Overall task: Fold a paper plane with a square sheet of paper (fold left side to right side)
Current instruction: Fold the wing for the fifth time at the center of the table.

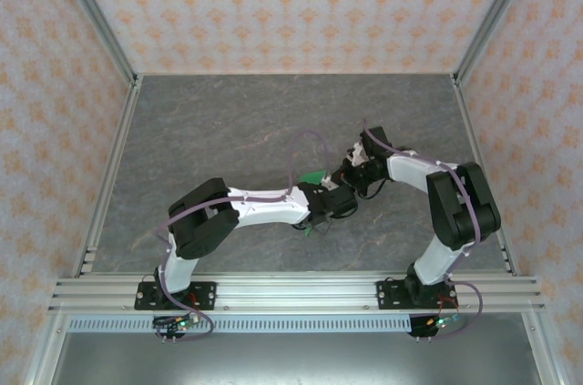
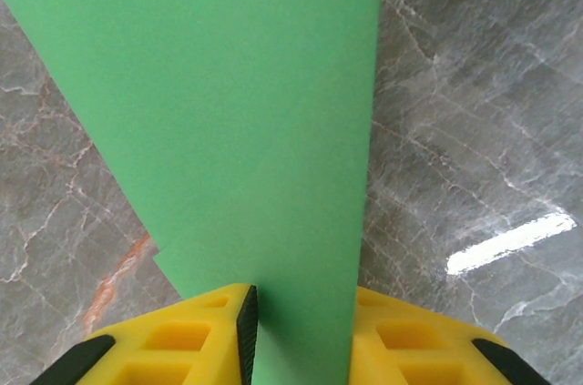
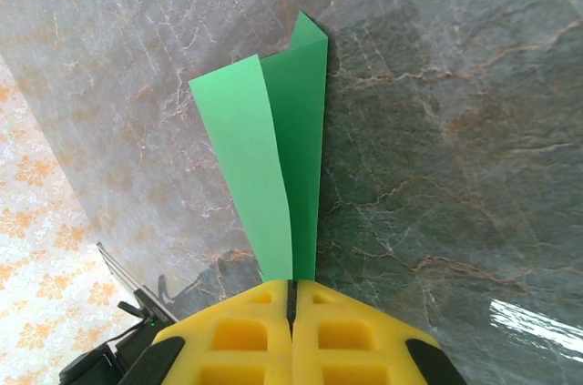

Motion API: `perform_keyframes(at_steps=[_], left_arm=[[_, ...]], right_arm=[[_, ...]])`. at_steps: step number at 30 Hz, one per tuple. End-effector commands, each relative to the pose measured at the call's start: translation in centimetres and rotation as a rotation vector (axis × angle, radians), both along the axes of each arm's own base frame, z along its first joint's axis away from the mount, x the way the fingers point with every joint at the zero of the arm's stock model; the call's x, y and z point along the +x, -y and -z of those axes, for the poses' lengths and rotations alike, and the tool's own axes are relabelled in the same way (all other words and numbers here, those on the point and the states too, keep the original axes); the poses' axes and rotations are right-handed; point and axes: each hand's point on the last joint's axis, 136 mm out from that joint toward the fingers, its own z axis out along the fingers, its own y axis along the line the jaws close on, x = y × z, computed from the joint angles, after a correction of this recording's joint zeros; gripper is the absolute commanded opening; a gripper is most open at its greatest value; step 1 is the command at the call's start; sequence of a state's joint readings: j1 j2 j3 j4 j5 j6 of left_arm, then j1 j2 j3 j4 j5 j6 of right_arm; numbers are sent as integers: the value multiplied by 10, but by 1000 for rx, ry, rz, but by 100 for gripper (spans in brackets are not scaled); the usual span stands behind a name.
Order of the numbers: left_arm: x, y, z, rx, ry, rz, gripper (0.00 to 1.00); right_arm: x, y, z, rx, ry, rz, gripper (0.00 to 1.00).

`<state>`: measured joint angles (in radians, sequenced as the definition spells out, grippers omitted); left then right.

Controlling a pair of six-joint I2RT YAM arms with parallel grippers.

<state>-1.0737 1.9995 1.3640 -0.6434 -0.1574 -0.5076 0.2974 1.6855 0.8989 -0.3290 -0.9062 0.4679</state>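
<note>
Left gripper (image 2: 301, 303) is straddling the paper plane (image 2: 237, 112), fingers (image 2: 209, 335) partly spread, can't tell if gripping. Right gripper (image 3: 293, 289) is pinching the plane's near end, fingers pressed together, over the grey table (image 3: 455, 85), mid-workspace.

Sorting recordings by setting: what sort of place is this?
Probably a lab robot cell: a grey marble-look table boxed in by aluminium framing and patterned wall panels, with the left arm and right arm bolted to its front rail.
</note>
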Motion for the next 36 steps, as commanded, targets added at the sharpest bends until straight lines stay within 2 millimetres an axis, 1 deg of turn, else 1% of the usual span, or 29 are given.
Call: perform_keyframes(at_steps=[1,9,13,16,17,19,20,21,24,25,28,29,30,31,36], left_arm=[[-2,8,3,1,-17,8,27],[-2,8,4,1,-21,4,17],[-4,11,7,-8,-33,5,16],[-4,11,7,-14,-37,3,15],[-4,11,6,-20,-37,0,15],[-6,12,6,-34,-39,1,15],[-6,13,7,-44,-42,-1,15],[-6,13,6,-55,-45,-2,15],[-5,14,7,-116,-63,-11,14],[-4,13,7,-156,-72,-47,14],[0,13,4,-269,-85,-82,14],[1,13,3,-306,-91,-95,14],[3,15,-3,-353,-88,-102,13],[3,15,-2,-389,-99,-113,14],[6,18,-1,-577,-145,-160,13]], right_arm=[[3,0,1,-25,7,-7,0],[6,0,-2,-29,20,1,0],[8,0,-2,-25,24,8,0],[10,1,-6,-29,42,11,0],[13,2,-11,-30,61,17,0],[19,6,-21,-21,101,40,4],[23,9,-28,-11,128,59,9],[27,14,-36,-3,157,78,11],[35,37,-57,-22,242,150,23],[37,47,-63,-37,268,175,26],[34,69,-74,-79,321,219,36],[32,73,-76,-89,332,226,39],[30,75,-75,-95,335,228,40],[27,76,-75,-98,340,224,41],[10,71,-58,-78,302,175,42]])
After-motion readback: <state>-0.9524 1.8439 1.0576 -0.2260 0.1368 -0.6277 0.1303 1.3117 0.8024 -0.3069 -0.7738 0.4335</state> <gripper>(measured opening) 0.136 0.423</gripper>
